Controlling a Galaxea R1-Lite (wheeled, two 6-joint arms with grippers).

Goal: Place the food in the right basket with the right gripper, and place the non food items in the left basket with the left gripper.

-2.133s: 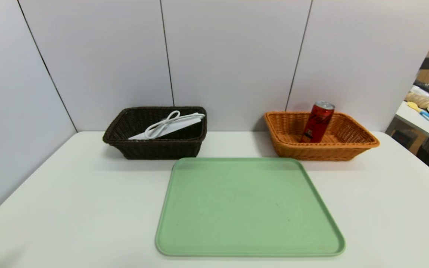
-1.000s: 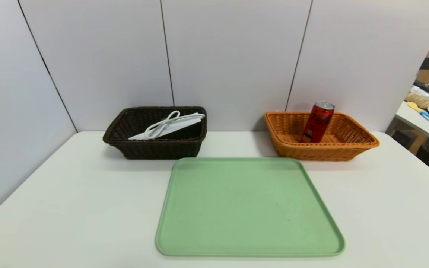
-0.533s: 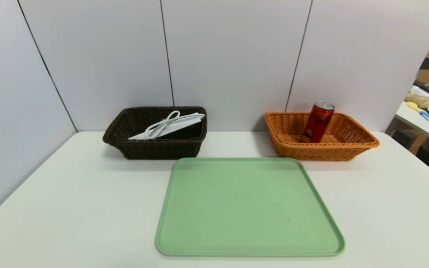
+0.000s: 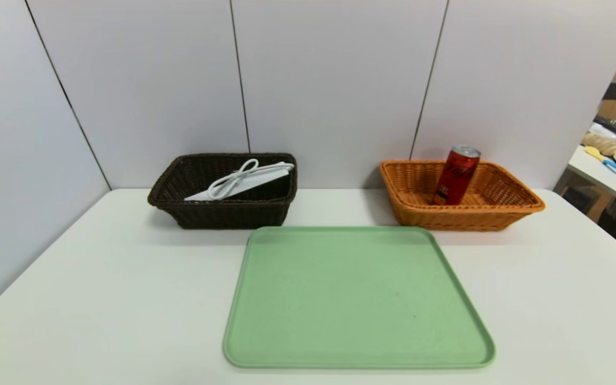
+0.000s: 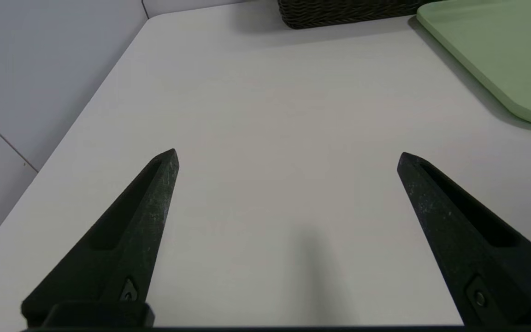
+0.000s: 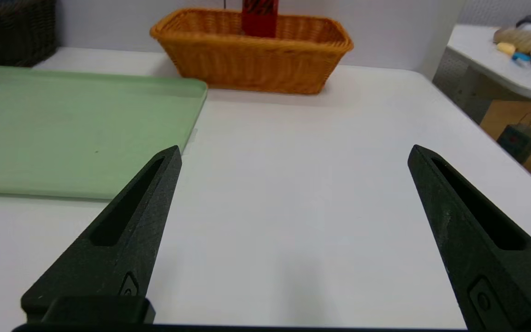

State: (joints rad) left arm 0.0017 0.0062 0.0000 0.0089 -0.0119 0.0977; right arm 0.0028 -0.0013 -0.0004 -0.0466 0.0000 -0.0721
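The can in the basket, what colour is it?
The can is red with a silver top, clearest in the head view.

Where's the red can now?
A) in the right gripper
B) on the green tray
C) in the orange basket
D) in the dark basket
C: the red can stands tilted inside the orange basket, its top above the rim.

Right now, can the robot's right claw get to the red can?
Probably yes. The right claw is open over the table, and nothing stands between it and the can. The can sticks up above the rim of the orange basket, so its top looks easy to grab.
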